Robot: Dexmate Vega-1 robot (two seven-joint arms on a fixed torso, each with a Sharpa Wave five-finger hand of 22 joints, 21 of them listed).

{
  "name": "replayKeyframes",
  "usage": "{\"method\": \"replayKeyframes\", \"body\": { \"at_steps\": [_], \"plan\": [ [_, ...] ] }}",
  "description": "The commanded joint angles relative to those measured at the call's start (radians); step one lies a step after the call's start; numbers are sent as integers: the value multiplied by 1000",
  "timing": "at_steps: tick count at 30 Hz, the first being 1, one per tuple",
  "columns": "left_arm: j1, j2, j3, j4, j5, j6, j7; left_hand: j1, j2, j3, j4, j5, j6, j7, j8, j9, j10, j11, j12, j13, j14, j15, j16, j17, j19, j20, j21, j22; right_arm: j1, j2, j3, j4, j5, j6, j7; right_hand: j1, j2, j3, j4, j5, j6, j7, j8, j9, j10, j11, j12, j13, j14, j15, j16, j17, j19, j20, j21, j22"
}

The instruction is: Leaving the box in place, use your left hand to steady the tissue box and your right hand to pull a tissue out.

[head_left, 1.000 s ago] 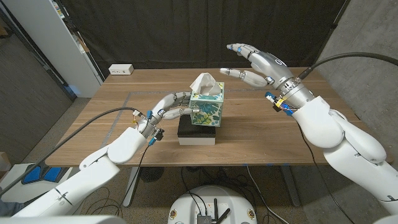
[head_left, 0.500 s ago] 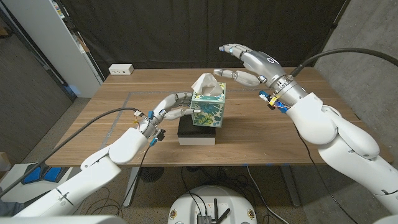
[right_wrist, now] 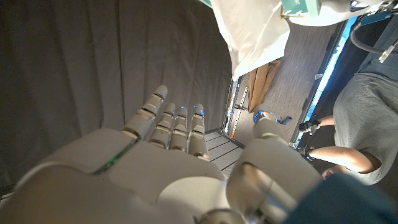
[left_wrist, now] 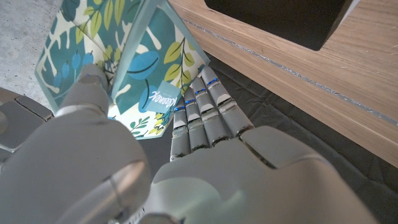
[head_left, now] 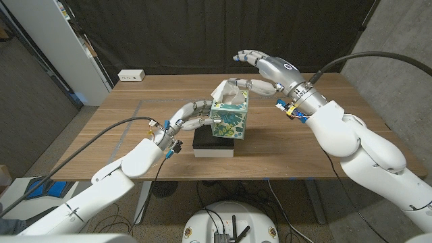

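both hands (head_left: 191, 116) differ: left grips tissue box (left_wrist: 118, 59), right hand (head_left: 264, 71) seemingly open near tissue (right_wrist: 252, 31).

One leaf-patterned teal cardboard tissue box (head_left: 229, 119) is held above one black-and-white block (head_left: 214, 142). One white power strip (head_left: 131, 75) lies on one wooden table (head_left: 121, 135).

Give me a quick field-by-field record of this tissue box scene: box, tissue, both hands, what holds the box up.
tissue box: leaf-patterned, tilted
support: left hand, above black and white block on wooden table
tissue: white, sticking out of the top
left hand: fingers grip the box's side
right hand: open, fingers spread above the tissue, thumb beside it, not yet pinching
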Motion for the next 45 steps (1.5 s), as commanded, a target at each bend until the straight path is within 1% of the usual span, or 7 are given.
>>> {"method": "replayKeyframes", "body": {
  "at_steps": [1, 7, 19, 25, 37, 42, 45],
  "plan": [
    [-20, -4, 16, 14, -13, -6, -15, 57, 67, 14, 7, 5, 22, 13, 1, 15, 6, -7, -4, 5, 3, -29, -6, 4, 9, 3, -1, 3, 30, -10, -48, -23, -40, -61, 25, 32, 1, 12, 0, 12, 38, -8, 13, 4, -10, -4, -3, 3, -11, 7, -7, -1, -2, 5, -3, 1],
    [-20, 0, 14, 8, -6, -2, -9, 55, 69, 16, 7, 5, 22, 12, 0, 15, 5, 14, -6, 6, 3, -29, -7, 3, 10, 4, -1, 3, 52, -12, -72, -30, -65, -93, 47, 74, -1, 27, -1, 21, 70, -19, 19, 7, -35, -14, -7, 3, -32, 12, -15, -4, -8, 10, -5, 1],
    [-33, -3, 26, 16, -6, -2, -16, 54, 71, 18, 7, 5, 23, 12, -1, 15, 6, 13, -7, 6, 3, -31, -8, 3, 10, 4, -1, 3, 83, -13, -115, -24, -134, -119, 44, 162, -10, 58, -9, 33, 103, -26, 24, 11, -34, -33, 0, 4, -28, 3, -13, -12, 16, 7, 2, 0],
    [-26, -3, 15, 16, -14, -16, -8, 53, 74, 20, 7, 6, 25, 14, -1, 15, 5, 13, -8, 7, 5, -29, -8, 3, 9, 5, -1, 3, 104, -25, -124, -33, -136, -140, 103, 239, -25, 79, -6, 37, 185, -53, 51, 17, -25, -47, 5, 4, -22, -7, -11, -19, 32, -3, 2, 0],
    [-37, -2, 19, 18, -14, -9, -16, 49, 78, 23, 9, 6, 27, 13, -1, 15, 7, 13, -8, 8, 5, -26, -8, 3, 9, 6, -1, 3, 128, -28, -141, -25, -140, -149, 125, 291, -25, 92, -4, 40, 225, -58, 58, 18, -25, -59, 5, 4, -13, -13, -6, -22, 51, -11, 5, 0],
    [-42, 1, 22, 17, -18, 0, -22, 48, 78, 24, 8, 6, 28, 13, -1, 15, 6, 11, -9, 8, 4, -26, -10, 3, 9, 7, -1, 4, 124, -18, -146, -5, -138, -121, 70, 330, -30, 94, 2, 37, 308, -87, 83, 28, 8, -70, 15, 4, 9, -21, 6, -22, 79, -15, 10, 0],
    [-42, 1, 22, 19, -23, -1, -23, 47, 79, 24, 9, 6, 28, 13, -1, 15, 7, 10, -9, 8, 4, -25, -10, 3, 9, 7, -1, 4, 143, -22, -162, -18, -167, -152, 120, 345, -32, 93, 4, 34, 345, -97, 96, 33, 30, -72, 21, 3, 22, -29, 12, -22, 93, -19, 12, 1]
  ]
}}
